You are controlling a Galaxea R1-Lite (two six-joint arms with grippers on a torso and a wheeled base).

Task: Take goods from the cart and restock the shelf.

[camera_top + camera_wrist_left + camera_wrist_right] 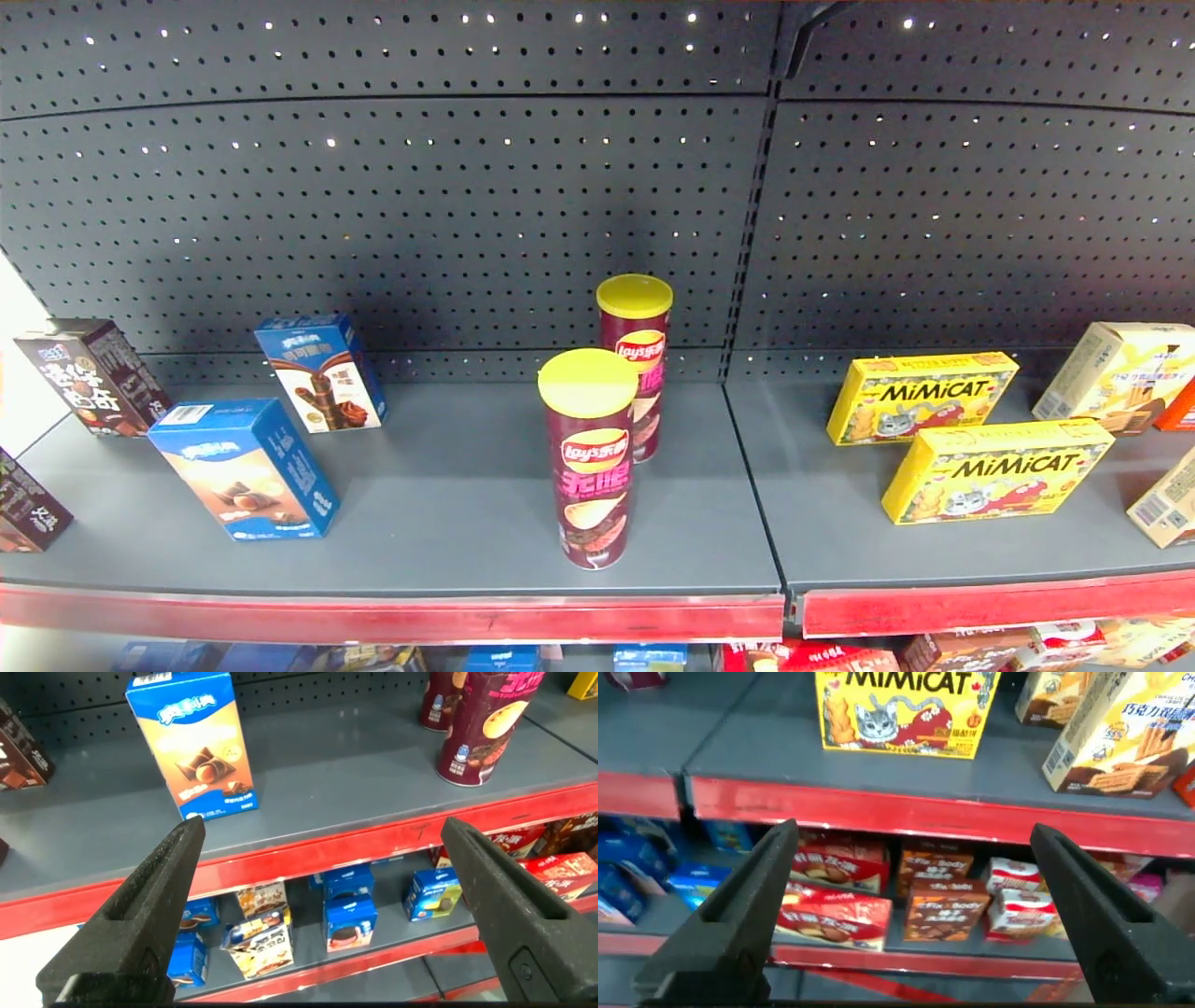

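Observation:
The grey shelf [448,504] with a red front edge carries two dark red chip cans with yellow lids, one in front [590,457] and one behind [636,359]. A blue box [245,467] leans at the front left, the same blue box [193,742] rising beyond my left gripper [322,835]. That gripper hangs open and holds nothing in front of the red edge. My right gripper [913,835] is open and holds nothing, level with the red edge below a yellow cat box [901,709]. Two yellow cat boxes [995,469] lie on the right bay.
A second blue box [322,371] and a brown box [93,373] stand at the back left. Cream boxes [1120,373] sit at the far right. The lower shelf holds blue packs [350,919] and red and brown boxes [938,905]. Bare shelf surface lies between the blue box and the cans.

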